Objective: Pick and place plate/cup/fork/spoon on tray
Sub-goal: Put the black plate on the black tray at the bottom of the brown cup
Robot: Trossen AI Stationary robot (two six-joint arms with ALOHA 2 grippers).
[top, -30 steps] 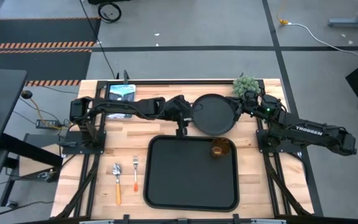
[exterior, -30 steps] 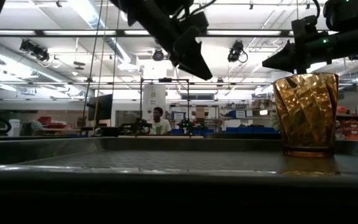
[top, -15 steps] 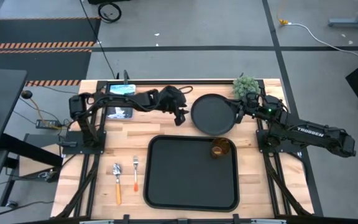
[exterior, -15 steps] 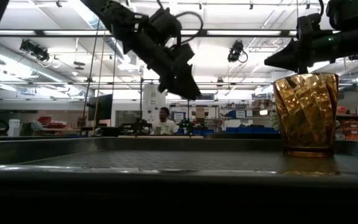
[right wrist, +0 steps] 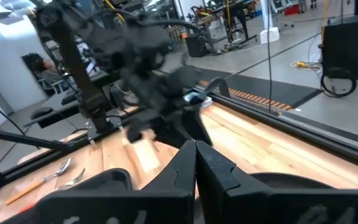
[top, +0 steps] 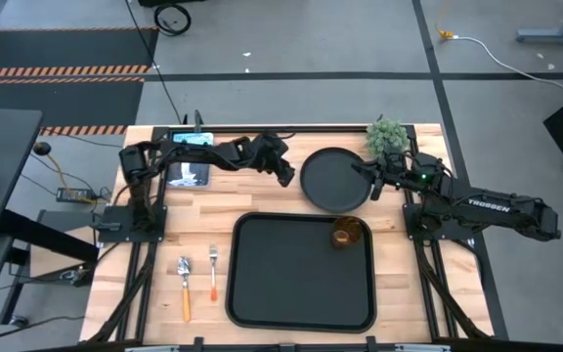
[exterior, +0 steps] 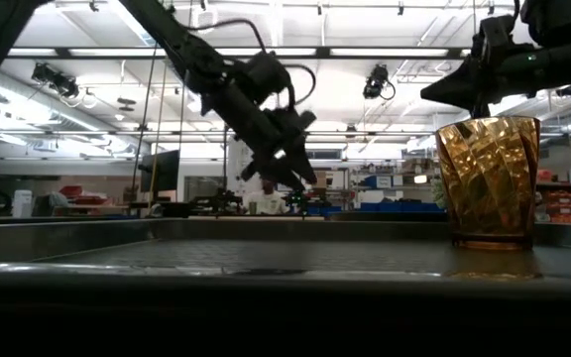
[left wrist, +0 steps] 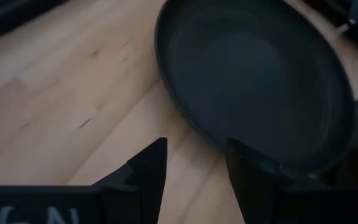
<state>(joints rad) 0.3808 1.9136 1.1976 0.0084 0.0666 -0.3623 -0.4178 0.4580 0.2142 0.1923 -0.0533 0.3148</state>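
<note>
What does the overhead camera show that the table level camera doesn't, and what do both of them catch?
Only the high view shows the plate on the wood behind the tray, the fork and spoon lying left of the tray, and a small plant at the back. Only the low view shows the room beyond the table, with ceiling lights and shelving. Both show the cup standing upright on the tray, the left claw open near the plate's left edge, and the right claw shut at the plate's right rim.
</note>
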